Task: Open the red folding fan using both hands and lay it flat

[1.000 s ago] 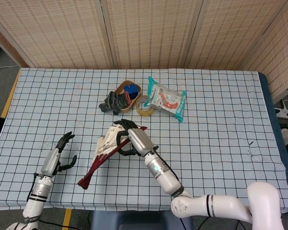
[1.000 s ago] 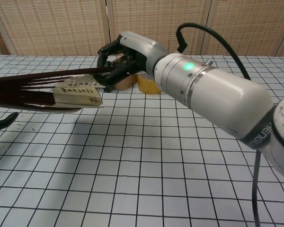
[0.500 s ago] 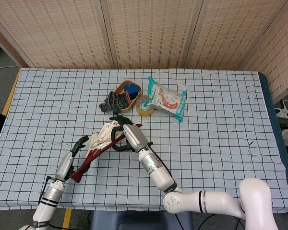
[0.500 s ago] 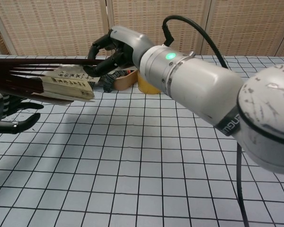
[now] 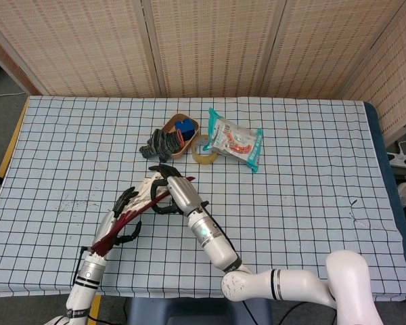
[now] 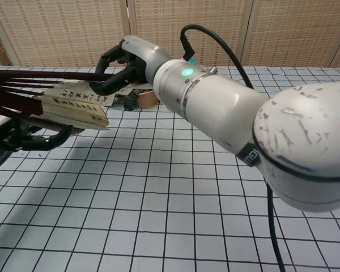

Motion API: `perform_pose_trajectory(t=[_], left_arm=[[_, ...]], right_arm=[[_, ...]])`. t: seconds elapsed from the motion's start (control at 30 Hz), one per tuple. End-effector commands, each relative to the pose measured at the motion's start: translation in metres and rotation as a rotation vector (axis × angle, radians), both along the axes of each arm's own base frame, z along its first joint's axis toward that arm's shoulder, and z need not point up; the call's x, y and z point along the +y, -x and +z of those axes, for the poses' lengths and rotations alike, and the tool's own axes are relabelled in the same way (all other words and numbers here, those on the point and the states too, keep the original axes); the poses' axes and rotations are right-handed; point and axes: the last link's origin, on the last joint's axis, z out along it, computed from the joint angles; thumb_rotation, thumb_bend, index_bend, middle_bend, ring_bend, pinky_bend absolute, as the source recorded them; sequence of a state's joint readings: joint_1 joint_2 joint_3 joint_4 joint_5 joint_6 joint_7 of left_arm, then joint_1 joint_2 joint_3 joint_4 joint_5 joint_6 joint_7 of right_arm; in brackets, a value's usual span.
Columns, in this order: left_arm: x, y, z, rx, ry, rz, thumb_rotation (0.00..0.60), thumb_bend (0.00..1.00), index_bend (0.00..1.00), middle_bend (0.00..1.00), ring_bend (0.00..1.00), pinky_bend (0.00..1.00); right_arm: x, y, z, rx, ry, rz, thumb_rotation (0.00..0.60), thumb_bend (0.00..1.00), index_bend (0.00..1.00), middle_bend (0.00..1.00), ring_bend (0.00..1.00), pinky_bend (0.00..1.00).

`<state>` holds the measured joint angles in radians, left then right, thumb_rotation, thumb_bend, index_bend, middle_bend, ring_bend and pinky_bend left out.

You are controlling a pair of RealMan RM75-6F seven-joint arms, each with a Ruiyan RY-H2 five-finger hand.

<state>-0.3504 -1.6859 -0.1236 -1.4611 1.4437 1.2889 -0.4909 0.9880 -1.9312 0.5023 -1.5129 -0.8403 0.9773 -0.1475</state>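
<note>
The red folding fan (image 5: 143, 205) is partly spread, with cream paper leaves (image 6: 73, 101) showing between its dark red ribs. It is held off the checked tablecloth, slanting from lower left to upper right in the head view. My right hand (image 5: 174, 192) grips the fan's upper guard near its far end and also shows in the chest view (image 6: 126, 61). My left hand (image 5: 122, 218) has come up at the fan's lower ribs, and its fingers are apart around the handle. In the chest view a gap shows between its thumb (image 6: 38, 141) and the fan.
Behind the fan are a wooden bowl (image 5: 170, 126) with a blue item, a black bundle (image 5: 158, 144), a roll of tape (image 5: 204, 155) and a teal-edged snack packet (image 5: 234, 139). The checked cloth stretches out to the right. The table's front edge is close behind my left arm.
My left hand has moved right and up from the table to the fan's lower ribs. My right hand has carried the fan a little to the left, and it has spread slightly.
</note>
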Motion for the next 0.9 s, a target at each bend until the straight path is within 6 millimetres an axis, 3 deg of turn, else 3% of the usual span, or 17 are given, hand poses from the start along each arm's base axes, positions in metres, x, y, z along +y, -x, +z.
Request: perform_pose_trajectory(t=[0.03,0.2,0.3,0.9], left_arm=[[0.001,0.001,-0.001,-0.002,-0.01,0.021,0.6,0.44,0.24,0.0,0.0,0.15],[0.003,0.001,-0.001,-0.023,-0.074,0.07,0.6,0.46,0.45,0.0,0.0,0.15],[0.005,0.002,-0.002,-0.022,-0.093,0.085,0.6,0.51,0.57,0.06,0.0,0.17],[0.015,0.017,0.008,0.033,-0.101,0.078,0.6,0.5,0.54,0.09,0.0,0.17]], right_arm=[[-0.001,0.001,0.001,-0.003,0.001,-0.002,0.6,0.4,0.77,0.11,0.0,0.0],[-0.002,0.003,0.003,-0.006,-0.001,-0.002,0.6,0.4,0.77,0.11,0.0,0.0],[-0.002,0.004,0.007,-0.012,0.005,-0.003,0.6,0.4,0.77,0.11,0.0,0.0],[-0.011,0.039,0.054,0.053,0.143,0.041,0.6,0.4,0.77,0.11,0.0,0.0]])
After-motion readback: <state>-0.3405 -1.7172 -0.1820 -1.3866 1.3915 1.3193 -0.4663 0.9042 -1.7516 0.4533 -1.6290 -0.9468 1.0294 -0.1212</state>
